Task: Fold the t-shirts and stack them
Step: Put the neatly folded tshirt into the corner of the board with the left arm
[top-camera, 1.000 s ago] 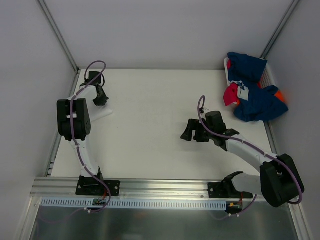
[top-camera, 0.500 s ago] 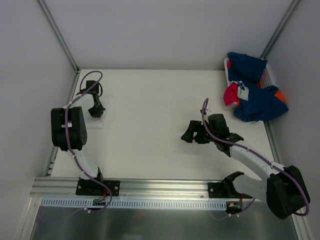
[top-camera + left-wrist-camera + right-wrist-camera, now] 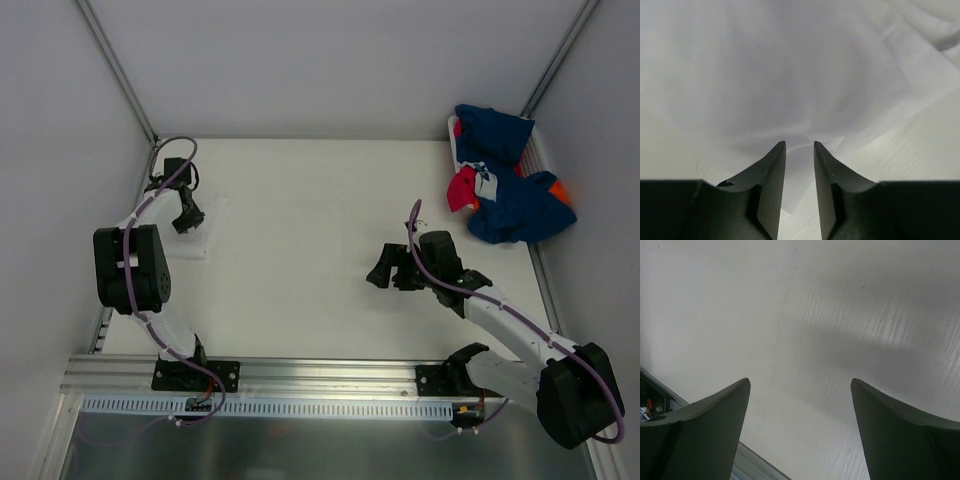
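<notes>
A white t-shirt (image 3: 203, 232) lies folded at the table's far left, hard to tell from the white table top. My left gripper (image 3: 184, 221) is low over its edge. In the left wrist view the white t-shirt (image 3: 790, 75) fills the upper part of the frame, and my left gripper (image 3: 799, 145) has its jaws a narrow gap apart, with a corner of cloth lying loose between them. My right gripper (image 3: 379, 272) hangs wide open over bare table at centre right; the right wrist view shows my right gripper (image 3: 800, 382) holding nothing. Navy t-shirts (image 3: 510, 205) with a pinkish-red one (image 3: 460, 188) are heaped at the far right.
The heap spills out of a white basket (image 3: 541, 152) in the far right corner, with a bit of orange (image 3: 563, 190) at its right side. Grey walls close the table on three sides. A metal rail (image 3: 320, 372) runs along the near edge.
My left arm has swung left toward the wall with its gripper staying at the white t-shirt, and its jaws have parted a little. My right arm has drifted slightly right and nearer.
</notes>
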Robot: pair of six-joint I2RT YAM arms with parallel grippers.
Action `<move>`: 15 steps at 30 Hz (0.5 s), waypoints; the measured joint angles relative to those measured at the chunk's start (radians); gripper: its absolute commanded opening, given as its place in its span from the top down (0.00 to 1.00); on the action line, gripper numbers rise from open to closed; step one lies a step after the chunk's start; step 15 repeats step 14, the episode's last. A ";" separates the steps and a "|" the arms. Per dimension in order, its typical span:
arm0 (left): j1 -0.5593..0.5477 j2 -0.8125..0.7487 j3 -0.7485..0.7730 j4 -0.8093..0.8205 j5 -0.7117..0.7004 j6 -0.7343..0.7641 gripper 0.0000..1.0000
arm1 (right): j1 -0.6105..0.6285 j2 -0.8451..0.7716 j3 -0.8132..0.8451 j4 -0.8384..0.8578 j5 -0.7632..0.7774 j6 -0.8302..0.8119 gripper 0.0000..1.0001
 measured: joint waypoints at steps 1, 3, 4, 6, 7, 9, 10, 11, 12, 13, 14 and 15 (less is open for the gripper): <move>-0.005 -0.029 -0.005 0.000 -0.013 -0.005 0.58 | 0.000 0.000 0.002 -0.005 0.003 0.000 0.14; -0.029 -0.105 -0.016 0.001 -0.049 -0.013 0.48 | 0.000 0.000 0.016 -0.020 0.018 -0.001 0.14; -0.051 -0.153 -0.016 0.001 -0.074 -0.014 0.44 | 0.000 -0.003 0.024 -0.027 0.026 -0.003 0.14; -0.119 -0.250 -0.016 0.012 -0.123 -0.014 0.42 | 0.001 -0.018 0.042 -0.036 0.045 -0.010 0.14; -0.162 -0.302 -0.012 0.017 -0.139 -0.011 0.41 | 0.002 -0.033 0.050 -0.040 0.055 -0.015 0.14; -0.267 -0.385 -0.002 0.031 -0.175 -0.001 0.41 | 0.003 -0.071 0.065 -0.052 0.076 -0.027 0.16; -0.325 -0.422 0.003 0.040 -0.193 0.009 0.41 | 0.004 -0.089 0.070 -0.058 0.084 -0.032 0.18; -0.383 -0.451 0.003 0.052 -0.214 0.016 0.41 | 0.005 -0.112 0.076 -0.063 0.095 -0.039 0.19; -0.442 -0.475 0.003 0.055 -0.225 0.022 0.40 | 0.005 -0.132 0.080 -0.067 0.105 -0.045 0.20; -0.496 -0.492 0.001 0.057 -0.233 0.023 0.40 | 0.005 -0.145 0.082 -0.071 0.113 -0.049 0.20; -0.538 -0.507 -0.011 0.066 -0.231 0.022 0.40 | 0.005 -0.159 0.085 -0.080 0.122 -0.054 0.19; -0.538 -0.507 -0.011 0.066 -0.231 0.022 0.40 | 0.005 -0.159 0.085 -0.080 0.122 -0.054 0.19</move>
